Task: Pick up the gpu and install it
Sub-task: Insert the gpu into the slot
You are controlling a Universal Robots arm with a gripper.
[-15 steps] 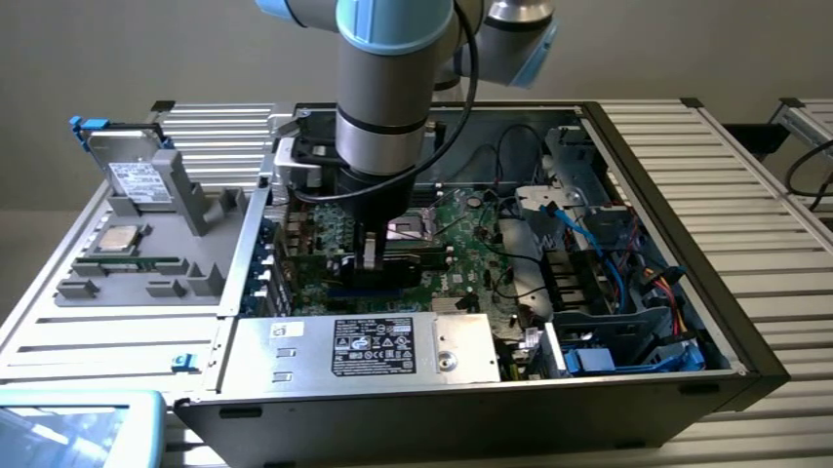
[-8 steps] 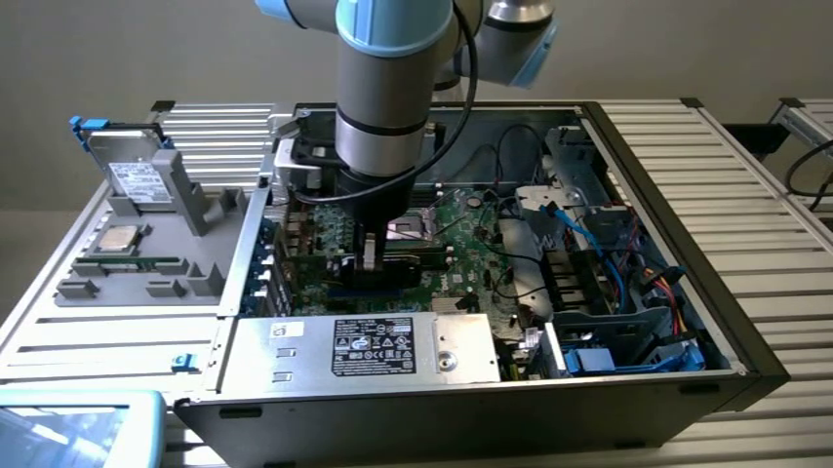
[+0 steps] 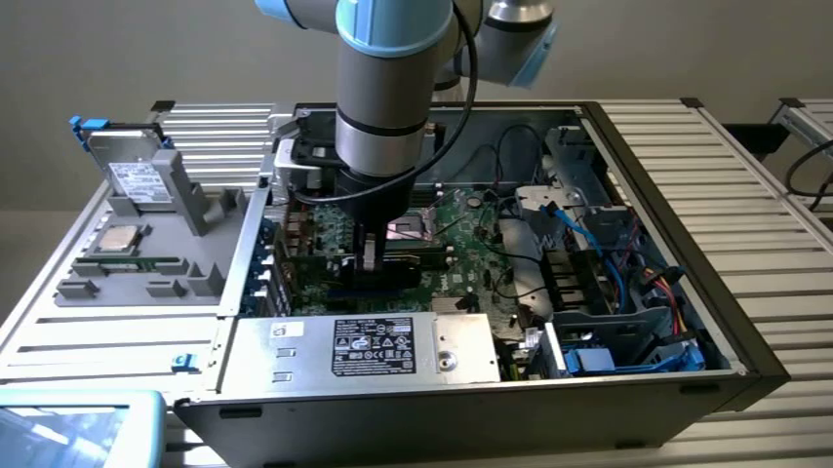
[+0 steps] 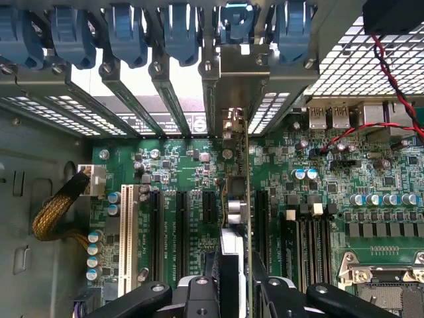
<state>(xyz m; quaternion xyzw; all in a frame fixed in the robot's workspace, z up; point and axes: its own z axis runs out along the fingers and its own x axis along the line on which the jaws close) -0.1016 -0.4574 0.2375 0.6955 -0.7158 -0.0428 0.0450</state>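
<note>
The gripper [image 4: 232, 295] jaws are clamped on the gpu [image 4: 235, 205], which stands edge-on between them. Motherboard expansion slots [image 4: 181, 232] lie beyond the jaws, on both sides of the card.

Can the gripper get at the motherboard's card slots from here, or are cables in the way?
Likely yes: the gripper, shut on the gpu, hangs right at the black slots; the braided cable and red-black wires lie well off to either side.
</note>
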